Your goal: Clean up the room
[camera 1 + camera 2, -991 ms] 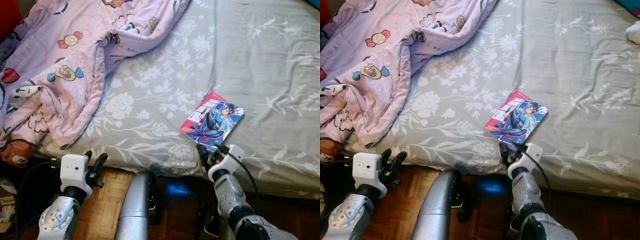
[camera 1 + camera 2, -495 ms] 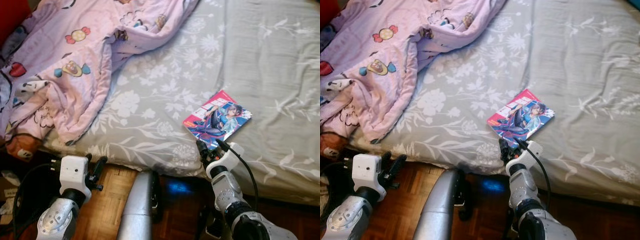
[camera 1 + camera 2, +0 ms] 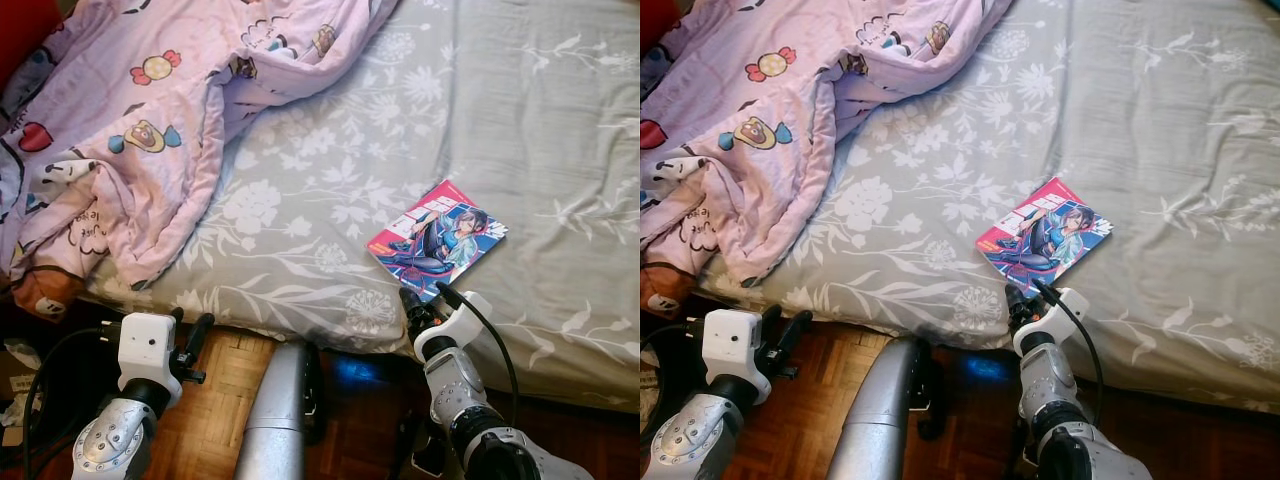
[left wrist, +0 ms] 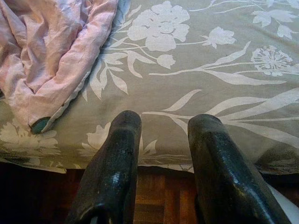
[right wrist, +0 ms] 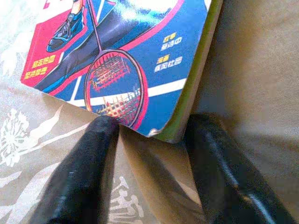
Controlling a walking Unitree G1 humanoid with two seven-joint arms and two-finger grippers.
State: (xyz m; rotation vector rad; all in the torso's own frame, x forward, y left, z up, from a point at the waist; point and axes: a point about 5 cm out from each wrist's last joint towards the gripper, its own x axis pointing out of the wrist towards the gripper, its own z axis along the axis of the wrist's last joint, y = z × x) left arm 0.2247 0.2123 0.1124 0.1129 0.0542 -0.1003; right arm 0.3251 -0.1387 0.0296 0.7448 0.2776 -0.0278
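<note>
While the right gripper [image 5: 149, 154] keeps its fingers spread, empty, around the near corner of the comic book [image 3: 437, 238], the left gripper [image 4: 161, 158] waits open at 7 o'clock by the bed [image 3: 560, 120] edge. Pink blanket [image 3: 130, 120] lies at 10 o'clock.

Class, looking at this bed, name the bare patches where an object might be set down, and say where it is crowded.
Bare sheet spreads beyond and right of the comic book, and between it and the pink blanket. Crowded: the bed's left side under that blanket, and the near edge where the open right gripper meets the book's corner.
</note>
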